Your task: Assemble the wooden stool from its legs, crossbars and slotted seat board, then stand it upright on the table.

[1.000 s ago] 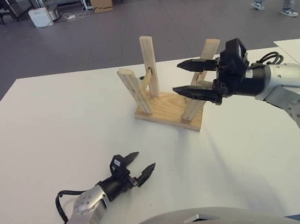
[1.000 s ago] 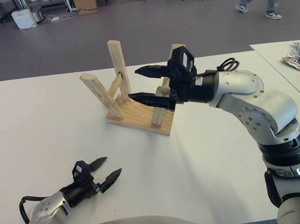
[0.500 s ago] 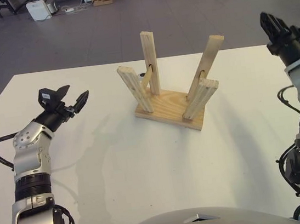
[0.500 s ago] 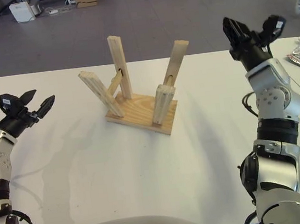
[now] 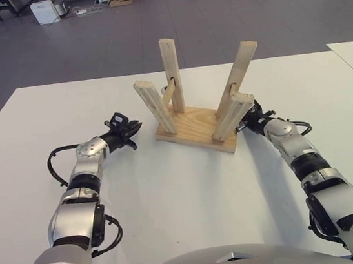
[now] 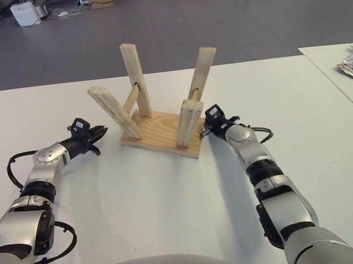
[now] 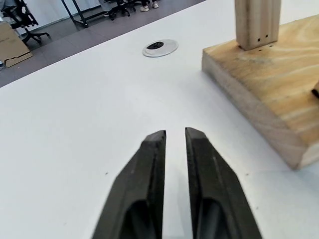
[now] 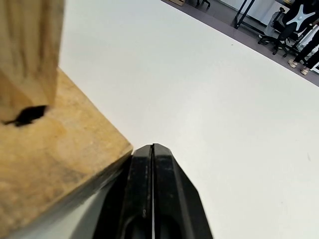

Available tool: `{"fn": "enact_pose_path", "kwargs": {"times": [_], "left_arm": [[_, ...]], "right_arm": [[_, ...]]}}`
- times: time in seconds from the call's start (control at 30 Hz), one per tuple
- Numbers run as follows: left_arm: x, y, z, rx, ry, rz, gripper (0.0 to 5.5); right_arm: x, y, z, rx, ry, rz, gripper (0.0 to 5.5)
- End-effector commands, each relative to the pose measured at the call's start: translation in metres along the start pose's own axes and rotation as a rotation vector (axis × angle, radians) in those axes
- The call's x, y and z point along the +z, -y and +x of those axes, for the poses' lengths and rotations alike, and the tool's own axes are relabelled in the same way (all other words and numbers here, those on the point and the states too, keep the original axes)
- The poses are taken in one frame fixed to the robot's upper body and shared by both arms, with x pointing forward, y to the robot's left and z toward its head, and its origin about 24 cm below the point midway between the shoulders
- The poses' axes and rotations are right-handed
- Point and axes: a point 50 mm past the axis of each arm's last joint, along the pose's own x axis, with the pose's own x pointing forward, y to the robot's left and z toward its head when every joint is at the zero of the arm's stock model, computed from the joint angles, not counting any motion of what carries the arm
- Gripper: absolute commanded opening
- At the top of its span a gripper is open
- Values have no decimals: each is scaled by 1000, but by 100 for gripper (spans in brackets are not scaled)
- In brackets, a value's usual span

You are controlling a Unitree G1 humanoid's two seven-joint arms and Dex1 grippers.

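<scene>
- Left eye view: the stool [image 5: 197,131] is seen upside down on the white table [image 5: 173,204], its seat [image 5: 188,125] lying flat and four legs [image 5: 171,74] pointing up. A crossbar [image 5: 168,94] is fitted between the two legs on the left. The left gripper [image 5: 130,128] is held low over the table, near the seat's left edge but apart from it. The right gripper [image 5: 247,117] is placed at the seat's right edge, just beside the near right leg [image 5: 232,115].
- Left wrist view: the left gripper [image 7: 174,135] is shown with its fingers [image 7: 152,149] narrowly parted and nothing grasped. The seat's corner [image 7: 264,99] and the base of one leg [image 7: 256,22] are seen beyond it. A round grommet [image 7: 160,47] is set in the table farther off.
- Right wrist view: the right gripper [image 8: 152,149] is shown clenched, fingers pressed together around nothing, its tip just beside the seat's corner [image 8: 55,149].
</scene>
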Motion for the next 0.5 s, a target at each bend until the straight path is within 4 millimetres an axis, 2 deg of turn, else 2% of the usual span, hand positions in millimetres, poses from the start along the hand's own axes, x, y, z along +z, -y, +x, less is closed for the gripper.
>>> {"fn": "enact_pose_path", "kwargs": {"times": [0.03, 0.13, 0.27, 0.4, 0.5], "left_arm": [[8, 9, 9, -21, 67, -2, 2], [0, 20, -1, -92, 116, -35, 2], [-11, 36, -40, -205, 117, -79, 2], [-18, 63, -65, -200, 121, -155, 2], [-15, 60, -76, -139, 123, -166, 2]], "right_arm": [[10, -3, 10, 32, 26, 3, 0], [18, -12, 13, 115, 104, 57, 0], [26, -31, 13, 247, 211, 109, 0], [27, -29, 12, 256, 225, 114, 0], [27, -29, 11, 260, 227, 113, 0]]}}
